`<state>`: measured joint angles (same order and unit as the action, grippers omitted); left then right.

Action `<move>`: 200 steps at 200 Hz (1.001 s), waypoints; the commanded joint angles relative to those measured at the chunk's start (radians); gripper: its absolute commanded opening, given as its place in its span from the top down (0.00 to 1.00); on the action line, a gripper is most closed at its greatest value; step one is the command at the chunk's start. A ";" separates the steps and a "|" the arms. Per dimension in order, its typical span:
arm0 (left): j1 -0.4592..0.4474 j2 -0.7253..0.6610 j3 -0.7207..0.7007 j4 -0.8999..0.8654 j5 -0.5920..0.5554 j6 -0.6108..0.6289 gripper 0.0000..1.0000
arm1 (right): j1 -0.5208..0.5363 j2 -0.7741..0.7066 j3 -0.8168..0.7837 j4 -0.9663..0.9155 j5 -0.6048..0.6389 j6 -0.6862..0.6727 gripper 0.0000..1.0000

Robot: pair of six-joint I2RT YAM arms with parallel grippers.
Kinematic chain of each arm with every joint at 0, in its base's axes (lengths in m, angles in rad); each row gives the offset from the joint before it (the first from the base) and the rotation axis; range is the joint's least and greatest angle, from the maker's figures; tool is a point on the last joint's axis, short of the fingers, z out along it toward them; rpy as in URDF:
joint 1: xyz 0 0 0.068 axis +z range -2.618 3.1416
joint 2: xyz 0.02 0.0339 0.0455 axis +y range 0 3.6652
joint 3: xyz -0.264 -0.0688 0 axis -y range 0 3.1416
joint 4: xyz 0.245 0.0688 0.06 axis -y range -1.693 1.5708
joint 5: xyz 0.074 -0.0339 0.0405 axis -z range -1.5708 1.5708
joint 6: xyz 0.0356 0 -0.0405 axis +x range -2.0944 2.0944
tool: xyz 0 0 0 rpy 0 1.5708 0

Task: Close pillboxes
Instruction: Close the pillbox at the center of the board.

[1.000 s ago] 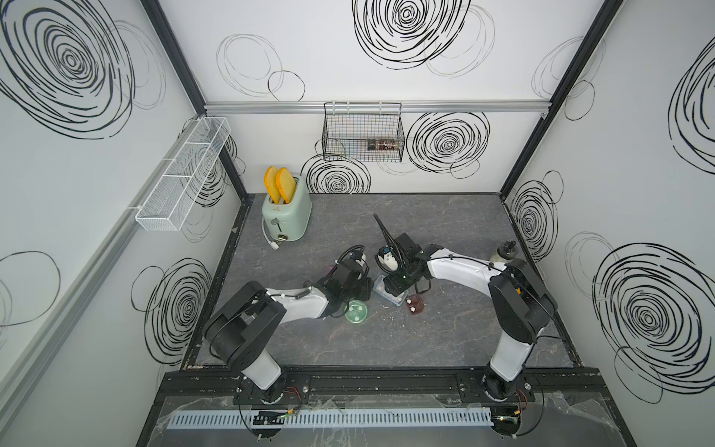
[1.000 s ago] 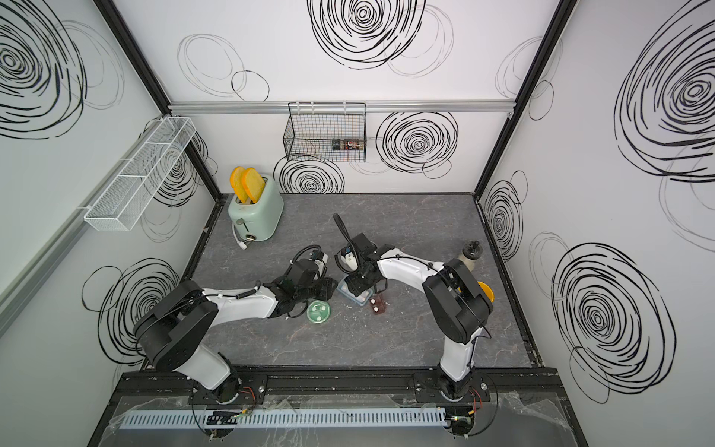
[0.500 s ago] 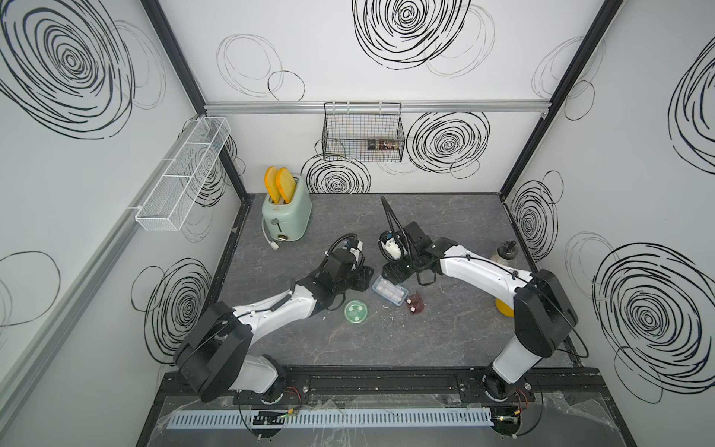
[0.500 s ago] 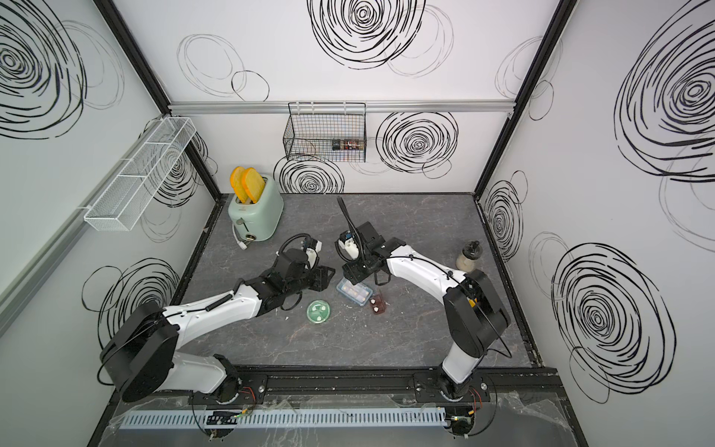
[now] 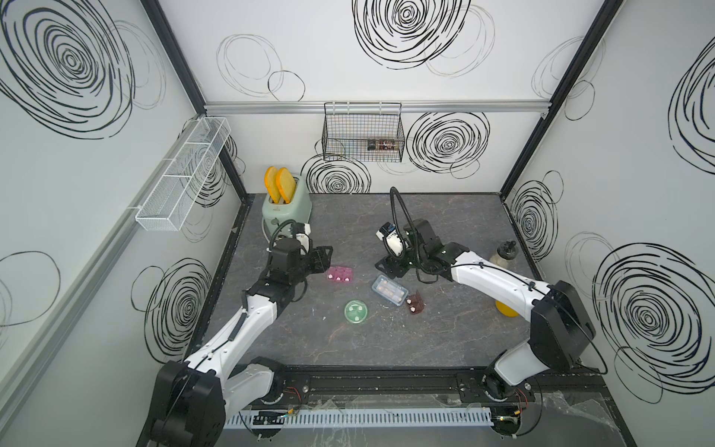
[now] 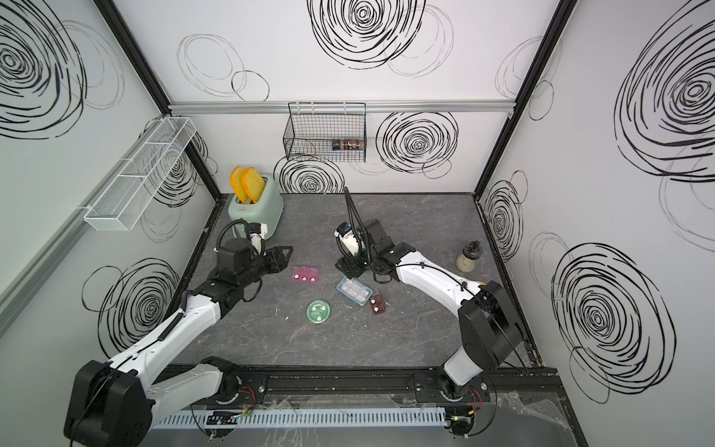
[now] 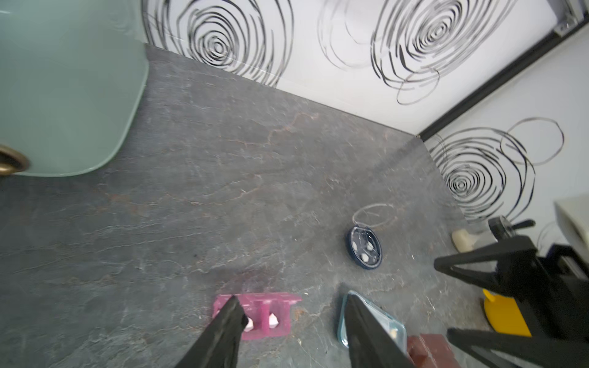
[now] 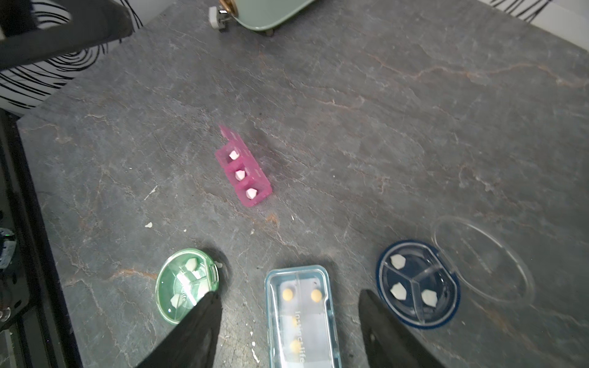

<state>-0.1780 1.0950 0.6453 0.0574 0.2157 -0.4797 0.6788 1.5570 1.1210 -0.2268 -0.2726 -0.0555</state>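
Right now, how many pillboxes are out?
5: pink pillbox by the left gripper, green round pillbox nearer the front, blue-grey pillbox mid-table, brown pillbox beside it, dark round pillbox under the right gripper.

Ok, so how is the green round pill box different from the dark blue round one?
The green round pillbox is see-through green; the dark blue round pillbox has a navy base. The green one's lid looks shut; the dark blue one's clear lid is flipped open, lying on the table beside it. Both are round, split into sections, and hold white pills.
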 commanded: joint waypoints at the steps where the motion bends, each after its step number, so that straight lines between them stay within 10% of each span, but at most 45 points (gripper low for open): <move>1: 0.095 -0.020 -0.049 0.077 0.067 -0.069 0.45 | -0.002 -0.002 -0.013 0.156 -0.076 -0.044 0.29; 200: 0.011 0.404 -0.196 0.470 0.008 -0.154 0.56 | 0.045 0.493 0.370 0.028 -0.169 -0.069 0.58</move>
<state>-0.1562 1.4857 0.4637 0.4557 0.2382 -0.6289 0.7105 2.0262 1.4612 -0.1669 -0.4351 -0.1303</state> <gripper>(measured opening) 0.447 0.425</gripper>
